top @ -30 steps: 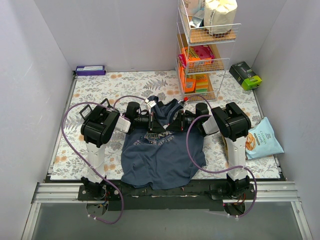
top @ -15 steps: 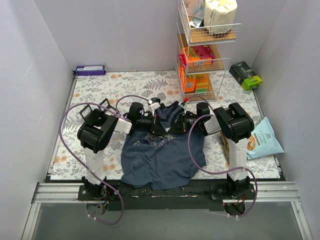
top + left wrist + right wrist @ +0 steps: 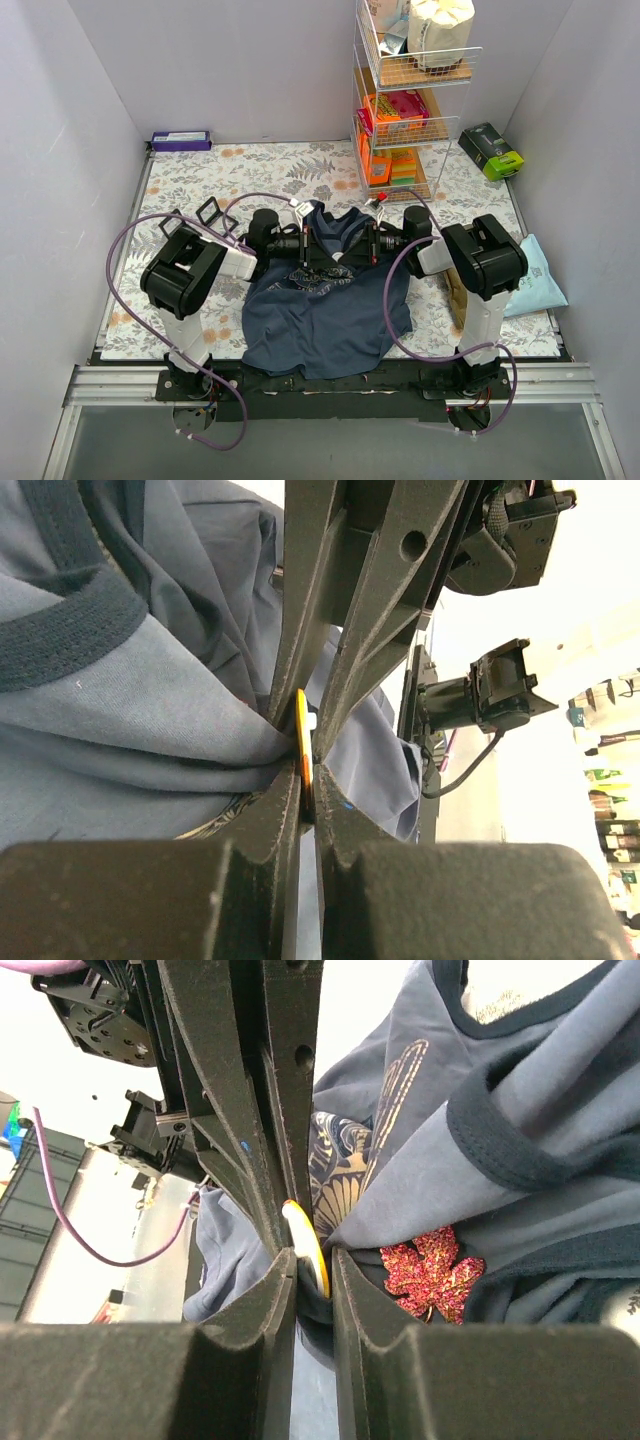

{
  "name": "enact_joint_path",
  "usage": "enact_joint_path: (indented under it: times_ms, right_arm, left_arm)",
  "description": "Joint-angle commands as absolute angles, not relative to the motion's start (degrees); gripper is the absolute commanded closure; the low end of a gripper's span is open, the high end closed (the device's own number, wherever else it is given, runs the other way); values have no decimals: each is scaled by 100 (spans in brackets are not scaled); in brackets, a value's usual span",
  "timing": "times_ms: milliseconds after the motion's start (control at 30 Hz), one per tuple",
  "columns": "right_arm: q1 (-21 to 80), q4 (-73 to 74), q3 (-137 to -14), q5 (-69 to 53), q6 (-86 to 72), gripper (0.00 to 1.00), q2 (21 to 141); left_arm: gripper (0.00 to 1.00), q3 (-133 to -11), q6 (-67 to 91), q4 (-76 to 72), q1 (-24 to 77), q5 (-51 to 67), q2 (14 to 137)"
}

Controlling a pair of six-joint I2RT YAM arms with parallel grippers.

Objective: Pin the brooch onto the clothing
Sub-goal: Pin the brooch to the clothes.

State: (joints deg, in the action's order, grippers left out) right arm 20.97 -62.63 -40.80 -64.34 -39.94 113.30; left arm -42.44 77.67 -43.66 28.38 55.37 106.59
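Observation:
The clothing (image 3: 325, 315), a navy tank top with a pale chest print, lies on the table with its neck end bunched up between both grippers. The brooch (image 3: 302, 735) shows edge-on as a thin yellow-orange disc. My left gripper (image 3: 308, 780) is shut on it together with a fold of fabric. From the other side my right gripper (image 3: 315, 1260) is shut on the same brooch (image 3: 303, 1235) and a thicker fold of clothing (image 3: 520, 1090). In the top view the left gripper (image 3: 318, 243) and right gripper (image 3: 368, 243) meet tip to tip, and the brooch shows there as a small white half-disc.
A red glitter maple leaf (image 3: 430, 1270) sits on the fabric just right of my right fingers. A wire rack (image 3: 405, 110) stands at the back, a green box (image 3: 492, 150) beside it, a purple box (image 3: 181, 140) back left, and a snack bag (image 3: 540, 285) right.
Both arm bodies have swung outward and lower while the grippers stayed joined at the neck of the clothing, shifting slightly right. The fabric there is pulled up a little more.

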Motion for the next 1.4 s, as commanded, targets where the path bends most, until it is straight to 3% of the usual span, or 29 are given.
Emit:
enact_joint_path:
  times_ms: [0, 200, 500, 633, 733, 1100, 1367]
  right_arm:
    - [2057, -5985, -3824, -5353, -3656, 99, 11303]
    - [1969, -6179, -3665, -5449, -3805, 93, 10908]
    - [1881, -5950, -3568, -5440, -3718, 65, 10257]
    - [1854, -5854, -3551, -5484, -3700, 45, 9915]
    - [1846, -5713, -3577, -5467, -3621, 38, 9687]
    - [1811, -5177, -3604, -5309, -3235, 35, 9378]
    - [1811, -5730, -3138, -5396, -3270, 31, 9430]
  left_arm:
    - [100, -4421, 7772, -5047, 2980, 6145, 9686]
    - [100, -4605, 7375, -4132, 2918, 5740, 9624]
    - [100, -4737, 7172, -3621, 2918, 5511, 9650]
    - [100, -4816, 7102, -3350, 2918, 5388, 9668]
    - [100, -4869, 7049, -3200, 2918, 5335, 9686]
    - [100, -4896, 7040, -3120, 2918, 5291, 9668]
    - [100, -4948, 7356, -3243, 2918, 5440, 9729]
